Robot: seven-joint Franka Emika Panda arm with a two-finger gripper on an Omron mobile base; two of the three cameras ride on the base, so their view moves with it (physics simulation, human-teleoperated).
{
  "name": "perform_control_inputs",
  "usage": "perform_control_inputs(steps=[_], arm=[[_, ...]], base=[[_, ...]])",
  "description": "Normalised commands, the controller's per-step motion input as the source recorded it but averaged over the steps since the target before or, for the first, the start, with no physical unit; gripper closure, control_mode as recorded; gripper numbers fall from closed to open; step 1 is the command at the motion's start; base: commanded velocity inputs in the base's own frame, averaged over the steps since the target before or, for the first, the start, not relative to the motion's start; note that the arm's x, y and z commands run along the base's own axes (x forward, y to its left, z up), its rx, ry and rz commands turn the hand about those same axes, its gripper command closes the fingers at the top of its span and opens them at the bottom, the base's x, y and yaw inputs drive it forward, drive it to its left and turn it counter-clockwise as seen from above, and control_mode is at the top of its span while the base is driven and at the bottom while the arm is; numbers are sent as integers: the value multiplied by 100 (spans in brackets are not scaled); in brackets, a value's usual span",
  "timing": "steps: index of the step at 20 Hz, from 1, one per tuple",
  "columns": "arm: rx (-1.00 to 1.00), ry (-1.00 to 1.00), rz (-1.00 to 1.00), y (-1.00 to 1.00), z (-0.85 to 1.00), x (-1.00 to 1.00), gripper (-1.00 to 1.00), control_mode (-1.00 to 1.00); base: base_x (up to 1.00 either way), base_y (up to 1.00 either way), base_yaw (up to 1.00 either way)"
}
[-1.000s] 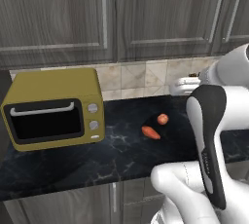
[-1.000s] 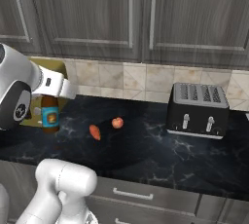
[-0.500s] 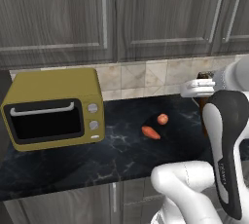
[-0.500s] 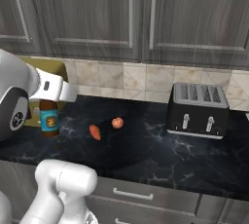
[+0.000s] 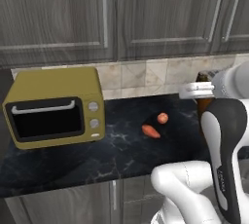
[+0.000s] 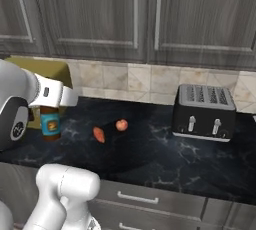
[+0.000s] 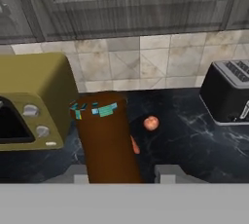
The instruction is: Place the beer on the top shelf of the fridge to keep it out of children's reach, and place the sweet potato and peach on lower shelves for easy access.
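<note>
The beer sits upright between the jaws, which are clamped on its brown body, holding it above the dark counter. Beyond it, the sweet potato and peach lie near each other on the counter, between the yellow microwave and the toaster.

I see the microwave at the counter's left end, the toaster at the right. Between them the sweet potato lies just left of the peach. The beer hangs nearer me.
</note>
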Motion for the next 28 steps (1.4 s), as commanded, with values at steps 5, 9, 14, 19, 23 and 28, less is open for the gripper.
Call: perform_control_inputs(steps=[5, 9, 14, 19, 23, 28], arm=[[0, 0, 0, 0, 0, 0, 100, 100], [0, 0, 0, 0, 0, 0, 100, 100], [0, 0, 0, 0, 0, 0, 100, 100], [0, 0, 0, 0, 0, 0, 100, 100], [0, 0, 0, 0, 0, 0, 100, 100], [0, 0, 0, 0, 0, 0, 100, 100]], base=[[-71, 10, 16], [-68, 11, 36], [-43, 10, 50], [-33, 10, 56], [-59, 12, 52], [-53, 56, 42]])
